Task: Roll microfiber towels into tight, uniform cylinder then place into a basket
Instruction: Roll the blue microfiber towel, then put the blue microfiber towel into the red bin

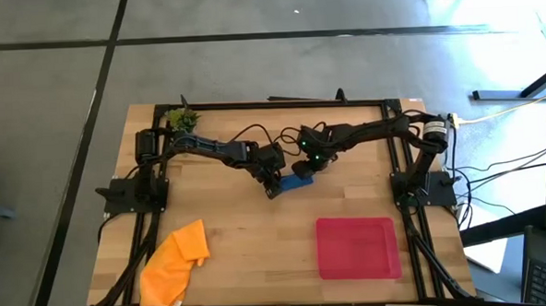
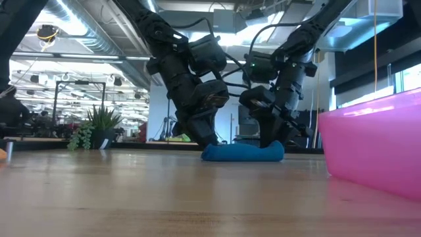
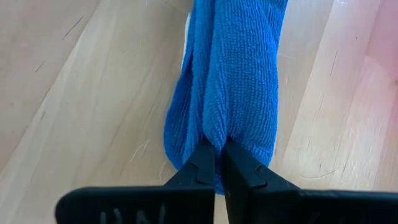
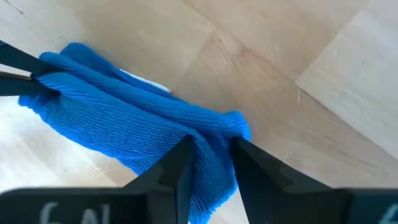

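Blue towel (image 1: 299, 180): rolled, mid-table, up-left of red tray (image 1: 356, 248).
L gripper (image 3: 217, 163): pinching one end.
R gripper (image 4: 210, 160): pinching other end.
Handling: prob. soft, light; hold ends.
Orange towel (image 1: 174, 263): well left of tray.

Towel (image 1: 299, 180) between claws, tray (image 1: 356, 247) apart.
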You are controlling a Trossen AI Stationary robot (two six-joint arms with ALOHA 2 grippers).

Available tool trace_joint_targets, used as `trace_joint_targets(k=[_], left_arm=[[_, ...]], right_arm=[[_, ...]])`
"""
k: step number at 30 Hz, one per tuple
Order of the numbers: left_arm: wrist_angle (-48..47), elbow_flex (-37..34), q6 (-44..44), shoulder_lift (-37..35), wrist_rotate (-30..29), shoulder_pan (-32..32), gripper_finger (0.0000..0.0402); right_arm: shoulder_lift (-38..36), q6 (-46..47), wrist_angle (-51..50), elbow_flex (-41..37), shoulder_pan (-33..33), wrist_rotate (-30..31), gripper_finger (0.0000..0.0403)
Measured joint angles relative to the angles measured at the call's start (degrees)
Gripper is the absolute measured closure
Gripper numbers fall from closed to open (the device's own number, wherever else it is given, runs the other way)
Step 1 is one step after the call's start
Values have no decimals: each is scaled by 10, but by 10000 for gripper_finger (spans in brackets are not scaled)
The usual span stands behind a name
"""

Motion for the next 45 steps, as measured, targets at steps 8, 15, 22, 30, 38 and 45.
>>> trace_joint_targets(k=[8, 15, 22, 30, 38, 45], left_arm=[[0, 0, 0, 0, 0, 0, 401], [-5, 0, 0, 0, 2, 0, 401], [-5, 0, 0, 0, 2, 0, 401], [-5, 0, 0, 0, 2, 0, 401], [-5, 0, 0, 0, 2, 0, 401], [-5, 0, 0, 0, 1, 0, 401]], right_arm=[[0, -1, -20, 13, -8, -9, 292], [-11, 0, -78, 48, -12, 35, 292], [-82, -25, -95, 67, 6, 42, 292], [-142, -200, -90, 68, 84, 36, 292], [-99, -371, -41, 68, 155, 35, 292], [-72, -401, -46, 78, 160, 34, 272]])
